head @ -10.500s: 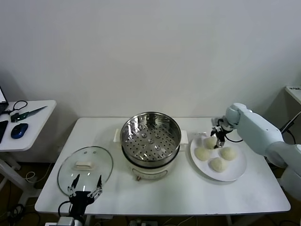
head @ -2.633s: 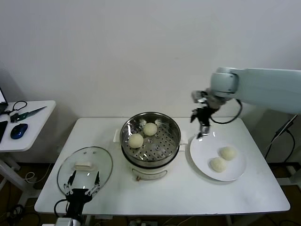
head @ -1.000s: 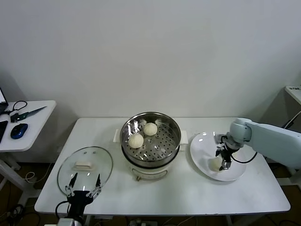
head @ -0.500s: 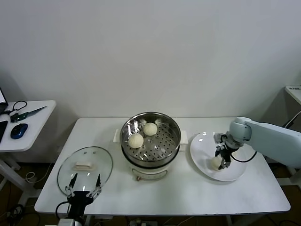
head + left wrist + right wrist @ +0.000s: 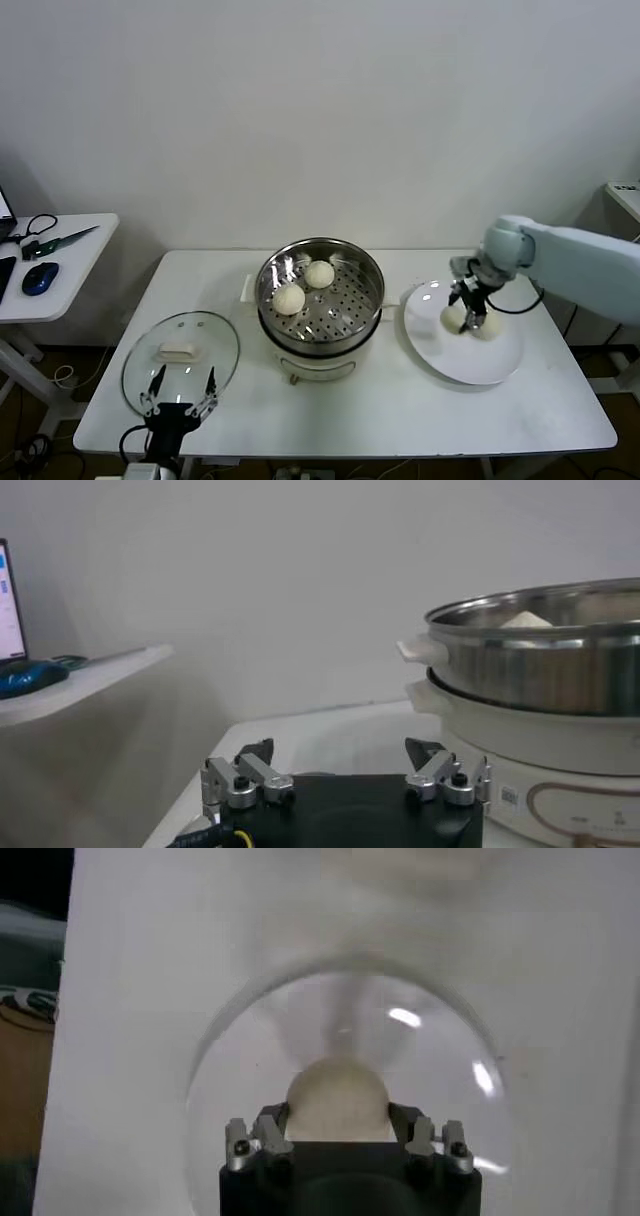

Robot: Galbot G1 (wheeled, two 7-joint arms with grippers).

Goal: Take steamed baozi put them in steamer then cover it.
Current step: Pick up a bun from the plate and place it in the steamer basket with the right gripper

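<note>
The right gripper (image 5: pixel 466 316) held 1 baozi (image 5: pixel 337 1096) between its fingers above the plate (image 5: pixel 440 352); the left gripper (image 5: pixel 180 394), fingers apart, waited beside the lid (image 5: pixel 180 352).

Steamer (image 5: pixel 320 300): shiny steel pot with perforated tray, on cream base with side handles, uncovered, upright at table centre. Two baozi inside on the tray, toward its left-rear: one (image 5: pixel 289 298), one (image 5: pixel 319 274), close together. Third baozi (image 5: pixel 453 317), smooth cream dome, lifted just above the plate. Fourth (image 5: pixel 489 326) just beside it, on the plate.
</note>
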